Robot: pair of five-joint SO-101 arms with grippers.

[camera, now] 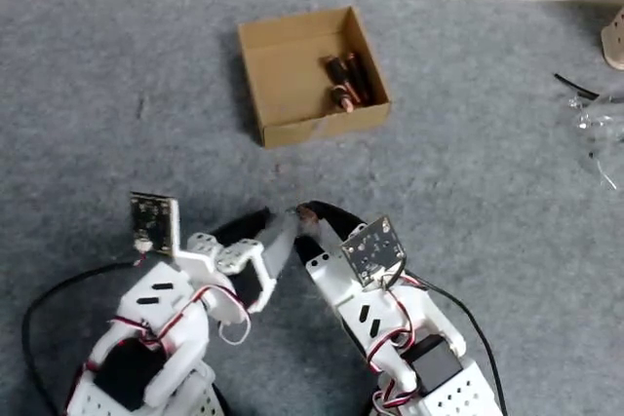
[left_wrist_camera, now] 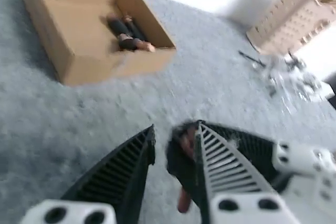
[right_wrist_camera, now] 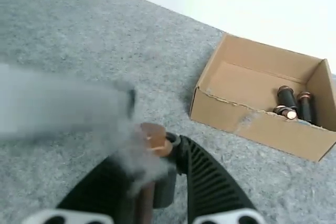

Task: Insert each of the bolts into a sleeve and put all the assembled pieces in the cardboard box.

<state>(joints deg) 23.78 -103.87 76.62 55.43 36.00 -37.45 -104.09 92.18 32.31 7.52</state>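
The cardboard box (camera: 292, 129) stands at the back centre with several black-and-copper assembled pieces (camera: 346, 80) lying in its right half. In front of it my two grippers meet tip to tip. My right gripper (camera: 307, 219) is shut on a black sleeve with a copper bolt head (right_wrist_camera: 153, 136) sticking out of its end. My left gripper (left_wrist_camera: 175, 128) stands open right beside that piece (left_wrist_camera: 184, 148), one of its fingers (left_wrist_camera: 218, 166) lying against the right gripper. The box (right_wrist_camera: 252, 124) and its assembled pieces (right_wrist_camera: 294, 106) lie beyond the held sleeve.
Grey carpet covers the table. Thin wires and clear plastic bits (camera: 590, 109) lie at the right edge, near a pale basket with holes. Bare carpet lies between the grippers and the box (left_wrist_camera: 79, 51).
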